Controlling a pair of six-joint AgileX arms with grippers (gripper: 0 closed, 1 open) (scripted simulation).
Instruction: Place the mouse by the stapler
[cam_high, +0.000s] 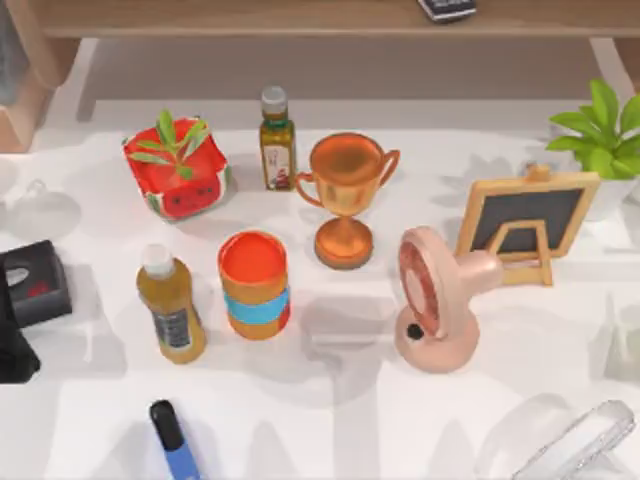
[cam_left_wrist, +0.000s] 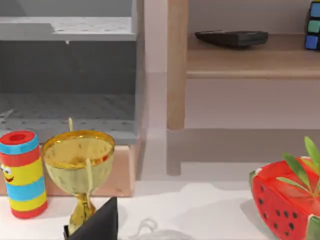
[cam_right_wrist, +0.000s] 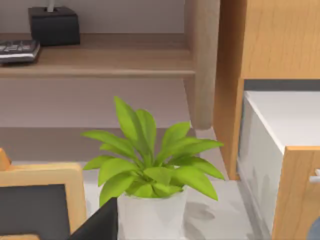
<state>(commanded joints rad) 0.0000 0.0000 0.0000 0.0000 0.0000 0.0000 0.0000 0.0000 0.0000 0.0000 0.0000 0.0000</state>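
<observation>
White table (cam_high: 330, 420) carries many things, and behind it stands a wooden shelf (cam_high: 300, 18). Among the biggest are a pink fan (cam_high: 435, 310), a copper trophy (cam_high: 345, 195) and a watermelon box (cam_high: 178, 172); a striped can (cam_high: 255, 285) and a juice bottle (cam_high: 172, 305) are smaller.

We judge that the dark grey block with a red mark (cam_high: 35, 285) at the table's left edge is the mouse, but it is cut by the picture border, so we are not sure. It looks flat and boxy. The slim black-and-blue piece (cam_high: 175, 442) at the front edge is probably the stapler. Its long axis runs nearly front to back, slightly tilted.

The supposed mouse lies to the left of the stapler and behind it, with bare table between them. Our left arm is therefore nearer and should take it.

Each wrist view shows a dark wedge, probably part of the left gripper (cam_left_wrist: 97, 222) and the right gripper (cam_right_wrist: 100, 222). We cannot tell if either is spread or pressed together.
</observation>
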